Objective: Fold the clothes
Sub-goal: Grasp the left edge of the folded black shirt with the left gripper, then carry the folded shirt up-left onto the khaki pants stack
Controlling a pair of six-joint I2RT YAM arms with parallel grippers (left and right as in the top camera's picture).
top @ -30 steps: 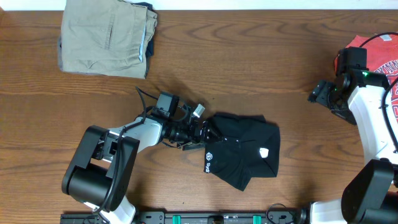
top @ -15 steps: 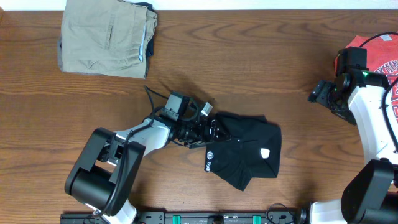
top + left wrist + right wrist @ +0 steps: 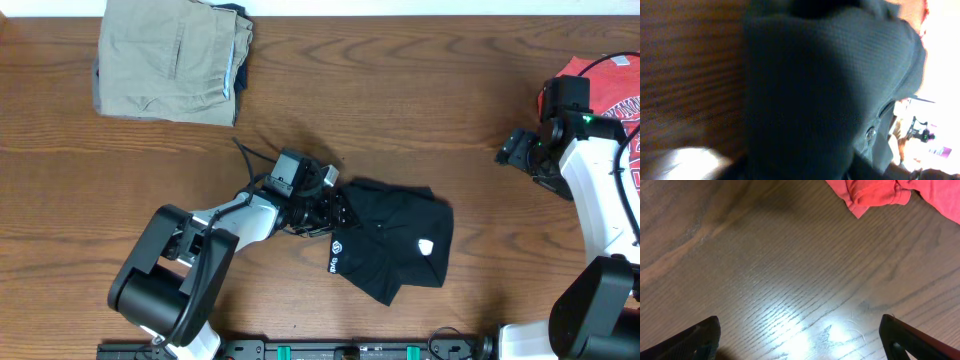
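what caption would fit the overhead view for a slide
Left tool at the left edge of the black shirt, mid-table; right tool open near the red T-shirt.

Overhead: fixed, straight down, far, whole bench (image 3: 420, 120) and both arms in frame. Left wrist: very close, blurred, black shirt (image 3: 830, 90) fills view ahead of left gripper (image 3: 335, 208). Right wrist: low over bench, red T-shirt (image 3: 880, 192) beyond right gripper (image 3: 800, 337). Overhead shares both garments.

The shirt (image 3: 395, 240) is lying at the front middle of the table (image 3: 420, 90), with the left gripper (image 3: 335, 208) sitting at its left edge. The trousers (image 3: 170, 60) are lying at the back left, and the T-shirt (image 3: 612, 92) is lying at the right edge, beyond the right gripper (image 3: 510, 152).
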